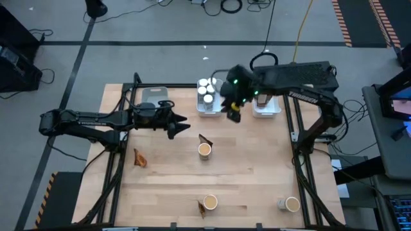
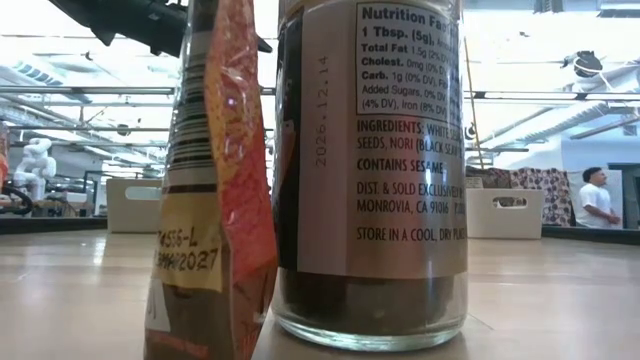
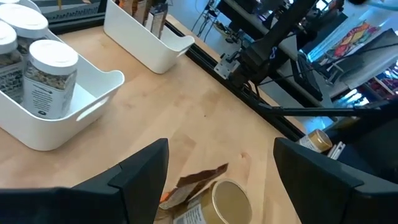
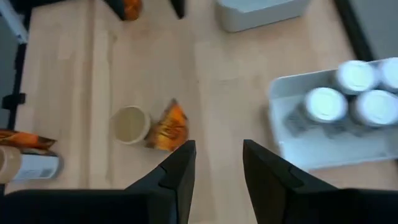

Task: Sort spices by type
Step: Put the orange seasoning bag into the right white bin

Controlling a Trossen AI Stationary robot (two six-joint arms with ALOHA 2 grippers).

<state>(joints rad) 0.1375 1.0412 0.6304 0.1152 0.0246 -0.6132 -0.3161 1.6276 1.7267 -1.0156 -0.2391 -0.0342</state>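
Note:
Several white-capped jars [image 1: 205, 90] stand in a white tray [image 1: 200, 110] at the table's far middle. My right gripper [image 1: 232, 115] hangs open and empty just right of that tray, above the table; its wrist view shows the jars [image 4: 326, 102] beside it. My left gripper [image 1: 185, 125] hovers open at the left, pointing toward a tan-topped tub [image 3: 230, 199] and a dark pouch [image 3: 193, 180] lying on the table below it. That tub [image 1: 204, 150] and pouch [image 1: 205, 138] rest at mid-table. A pouch [image 2: 210, 200] and a jar [image 2: 370, 170] stand near the front edge.
A second white tray [image 1: 266, 110] sits at the far right and a grey tray [image 1: 151, 95] at the far left. A loose pouch [image 1: 140, 158] lies at the left, and a jar [image 1: 289, 204] stands at the near right.

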